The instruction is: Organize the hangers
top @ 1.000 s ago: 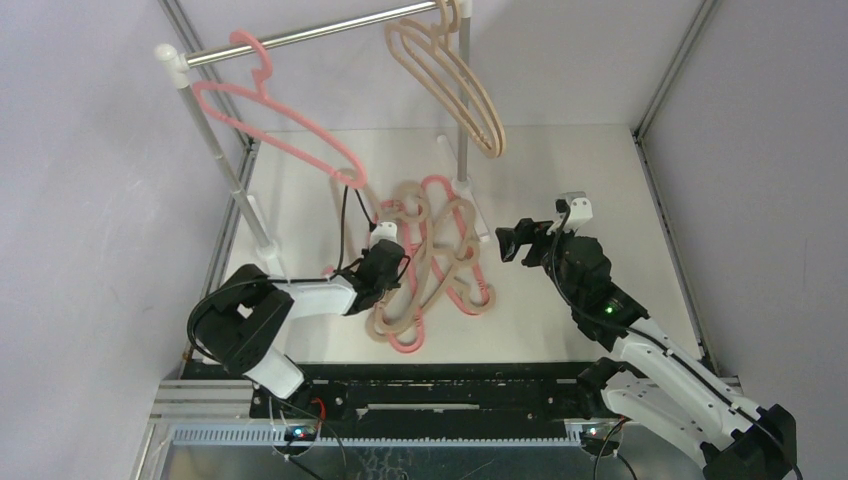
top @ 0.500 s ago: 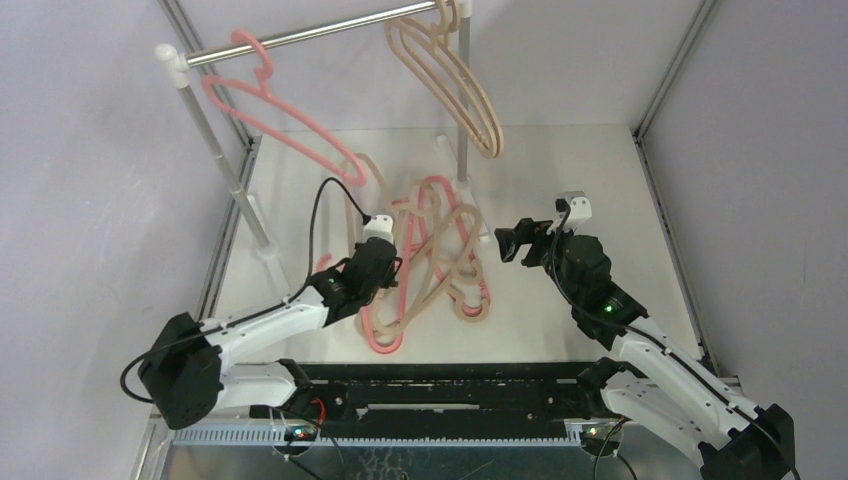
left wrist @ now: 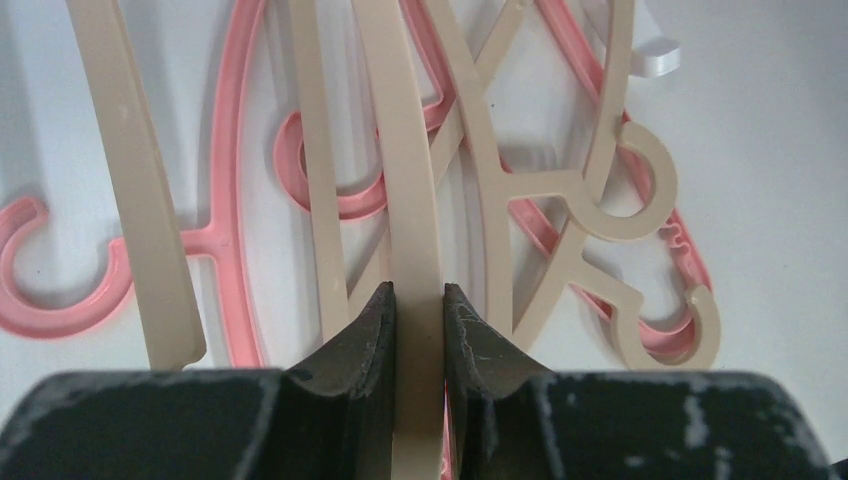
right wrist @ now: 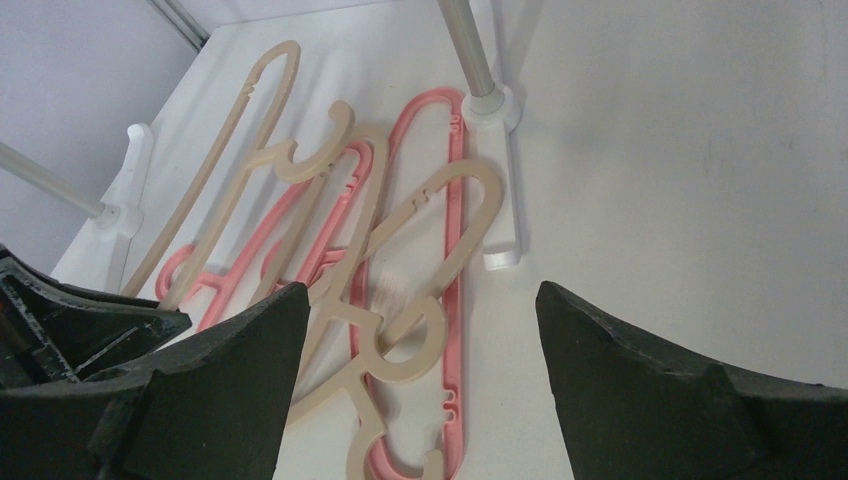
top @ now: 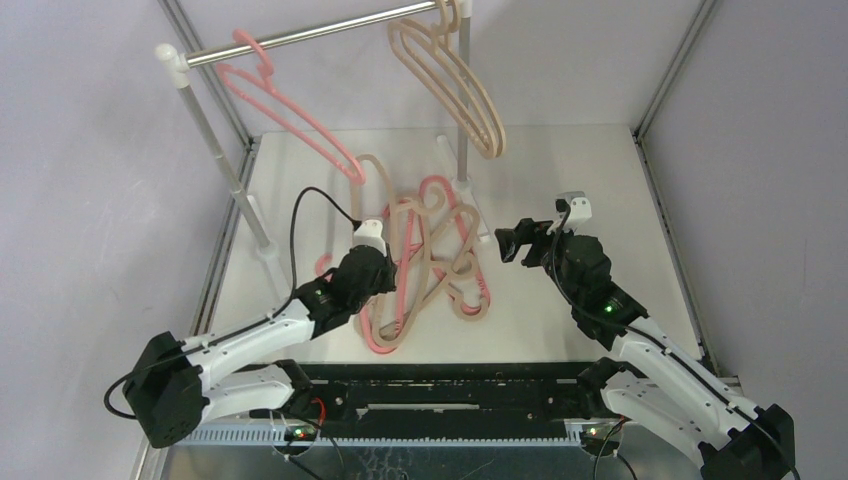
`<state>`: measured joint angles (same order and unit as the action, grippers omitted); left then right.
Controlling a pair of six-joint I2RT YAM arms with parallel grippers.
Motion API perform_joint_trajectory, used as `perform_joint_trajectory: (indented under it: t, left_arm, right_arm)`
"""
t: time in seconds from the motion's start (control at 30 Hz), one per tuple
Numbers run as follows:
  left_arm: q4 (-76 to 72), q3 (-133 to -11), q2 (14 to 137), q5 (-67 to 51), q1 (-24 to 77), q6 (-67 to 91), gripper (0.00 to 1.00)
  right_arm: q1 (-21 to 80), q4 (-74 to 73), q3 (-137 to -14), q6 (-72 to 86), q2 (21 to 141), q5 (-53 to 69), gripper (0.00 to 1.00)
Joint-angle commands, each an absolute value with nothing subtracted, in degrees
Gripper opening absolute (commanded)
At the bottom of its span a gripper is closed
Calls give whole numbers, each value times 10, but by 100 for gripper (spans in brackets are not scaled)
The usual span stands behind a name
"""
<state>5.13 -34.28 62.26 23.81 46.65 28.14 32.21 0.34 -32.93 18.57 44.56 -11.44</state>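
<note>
At twelve o'clock the rail [top: 320, 33] holds one pink hanger [top: 298, 122] and seemingly two beige hangers [top: 468, 100]. A tangled pile [top: 430, 250] lies mid-table, unsorted. The left gripper [left wrist: 418, 305] pinches one beige hanger [left wrist: 410, 200] from it; the right gripper [right wrist: 422, 300], at three o'clock, gapes empty.

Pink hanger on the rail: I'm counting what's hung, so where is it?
In the top view the pink hanger hangs near the left end of the silver rail, far left of the beige hangers at its right end.
</note>
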Motion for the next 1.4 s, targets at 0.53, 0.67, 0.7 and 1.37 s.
perform_joint_trajectory:
  t: [0.53, 0.67, 0.7, 1.37]
  left_arm:
    - [-62, -457, 619, 284, 629, 309, 0]
    - [-61, -471, 622, 315, 652, 304, 0]
    - [-62, -471, 618, 320, 653, 304, 0]
    - [-20, -429, 506, 365, 684, 304, 0]
  right_arm:
    - [311, 14, -322, 198, 426, -124, 90]
    - [307, 7, -322, 200, 414, -121, 90]
    - [307, 6, -322, 201, 412, -121, 90]
    - [298, 8, -322, 207, 402, -108, 90]
